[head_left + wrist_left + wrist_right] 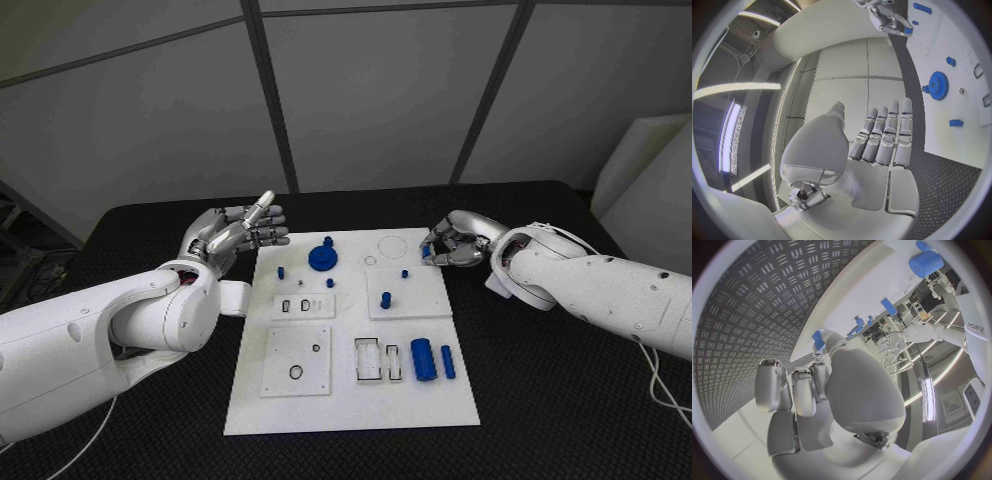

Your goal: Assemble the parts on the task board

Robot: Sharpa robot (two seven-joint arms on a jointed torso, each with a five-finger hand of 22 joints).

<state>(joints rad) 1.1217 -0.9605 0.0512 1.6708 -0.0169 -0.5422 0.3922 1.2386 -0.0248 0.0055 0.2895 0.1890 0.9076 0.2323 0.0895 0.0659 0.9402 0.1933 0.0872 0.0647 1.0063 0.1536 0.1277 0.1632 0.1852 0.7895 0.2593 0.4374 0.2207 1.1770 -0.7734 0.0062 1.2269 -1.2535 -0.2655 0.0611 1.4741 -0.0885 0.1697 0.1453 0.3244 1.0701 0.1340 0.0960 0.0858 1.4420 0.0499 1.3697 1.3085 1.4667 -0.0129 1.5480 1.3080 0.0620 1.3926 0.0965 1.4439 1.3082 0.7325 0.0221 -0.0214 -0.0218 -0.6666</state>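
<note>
Board (346, 400) sits mid-table between the hands, blue parts on it: gear (322, 259), cylinder (423, 359), peg (447, 361). Right hand (454, 244) at the board's far right corner, fingers pinching a small blue part (818, 339). Left hand (242, 230) just off the far left corner, fingers straight, together, holding nothing.

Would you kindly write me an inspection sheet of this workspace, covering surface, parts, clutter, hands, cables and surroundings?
Surface: black table, textured, under the white task board.
Job's things: blue gear at the board's far end; large blue cylinder and slimmer blue pin side by side near its right edge; small blue pieces between.
Clutter: nothing seen.
Hands: left hand raised beside the board, fingers extended, holding nothing; right hand pinches a small blue part.
Cables: thin white cable under the right arm.
Surroundings: grey panelled walls.
</note>
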